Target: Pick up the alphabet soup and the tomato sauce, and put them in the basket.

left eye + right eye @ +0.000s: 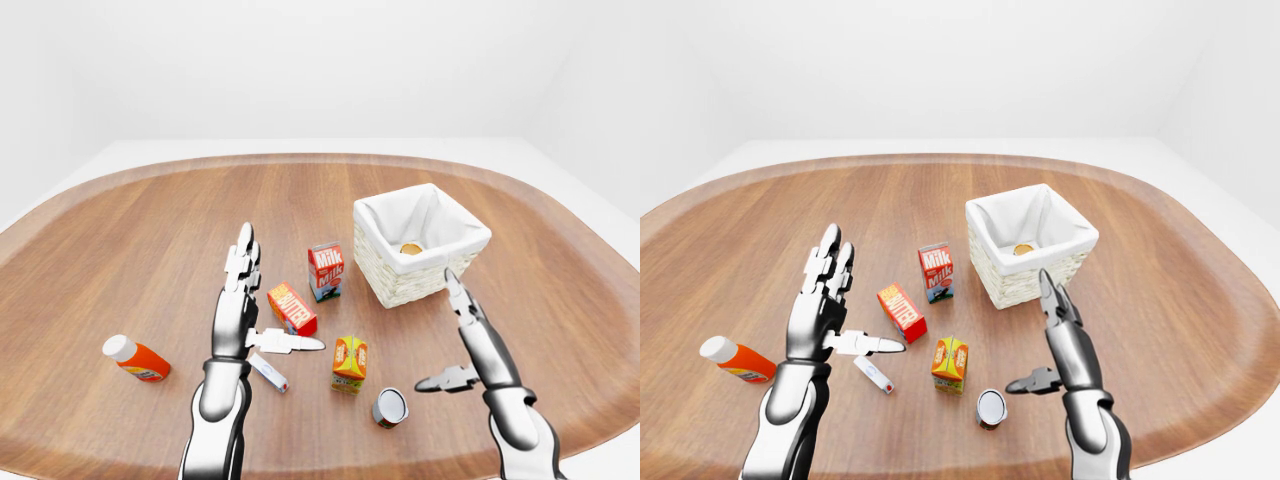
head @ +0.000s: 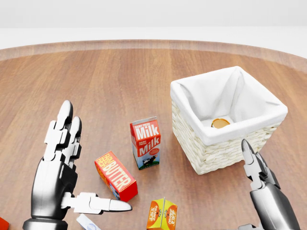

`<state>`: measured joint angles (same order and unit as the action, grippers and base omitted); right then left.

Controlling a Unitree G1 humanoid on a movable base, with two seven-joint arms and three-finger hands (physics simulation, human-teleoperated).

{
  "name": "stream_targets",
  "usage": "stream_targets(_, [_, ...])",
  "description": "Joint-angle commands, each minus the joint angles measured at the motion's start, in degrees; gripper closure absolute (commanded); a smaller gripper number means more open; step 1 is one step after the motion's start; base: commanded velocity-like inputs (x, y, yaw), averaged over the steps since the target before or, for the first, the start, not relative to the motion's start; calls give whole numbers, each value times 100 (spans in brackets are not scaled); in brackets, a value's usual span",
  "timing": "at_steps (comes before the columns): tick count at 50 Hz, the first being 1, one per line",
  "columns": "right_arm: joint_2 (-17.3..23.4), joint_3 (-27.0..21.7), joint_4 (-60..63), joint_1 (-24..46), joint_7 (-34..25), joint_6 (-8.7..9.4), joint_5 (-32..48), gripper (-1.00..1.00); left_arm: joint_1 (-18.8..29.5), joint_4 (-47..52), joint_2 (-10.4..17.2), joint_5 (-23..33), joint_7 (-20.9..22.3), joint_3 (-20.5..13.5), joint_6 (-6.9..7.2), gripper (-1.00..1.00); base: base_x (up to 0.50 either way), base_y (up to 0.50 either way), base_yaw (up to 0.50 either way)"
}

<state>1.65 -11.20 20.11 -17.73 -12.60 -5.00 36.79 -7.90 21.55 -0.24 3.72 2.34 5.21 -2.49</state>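
I'm over a big rounded brown wood table (image 1: 150, 230) in a plain white room. My left hand (image 1: 243, 300) is up, fingers straight, thumb out sideways, splayed wide w/ nothing in it. My right hand (image 1: 466, 340) is lower, also splayed, thumb out to view-left. A small silver-topped can stands upright btwn the hands, near the left-eye view's bottom, just left of my right thumb, not touching. White-lined woven wicker basket (image 2: 192, 129) is above my right hand; a round orange-topped can (image 2: 220, 123) lies inside.
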Motion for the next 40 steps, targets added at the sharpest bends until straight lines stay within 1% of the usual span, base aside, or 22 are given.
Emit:
stream_targets(1, [-72,65,88,-136,-9,0,48,-100,-9,-2,30,83,4,6,42,-100,0,0,0])
stream_targets(4, [-85,101,85,-175,8,0,71,-100,-9,-27,32,82,6,6,16,-100,0,0,0])
stream_targets(7, [-95,133,107,-234,17,0,83,-100,-14,-2,32,84,7,8,33,-100,0,0,0])
stream_targets(20, [-152,168,175,-534,1,0,137,-100,-9,-20,32,84,10,8,22,-100,0,0,0])
stream_targets(28, [-207,301,85,-684,102,0,255,-100,-9,-20,31,85,8,7,20,-100,0,0,0])
stream_targets(40, [-163,491,-106,-852,358,0,431,-100,-9,-21,31,85,8,7,18,-100,0,0,0])
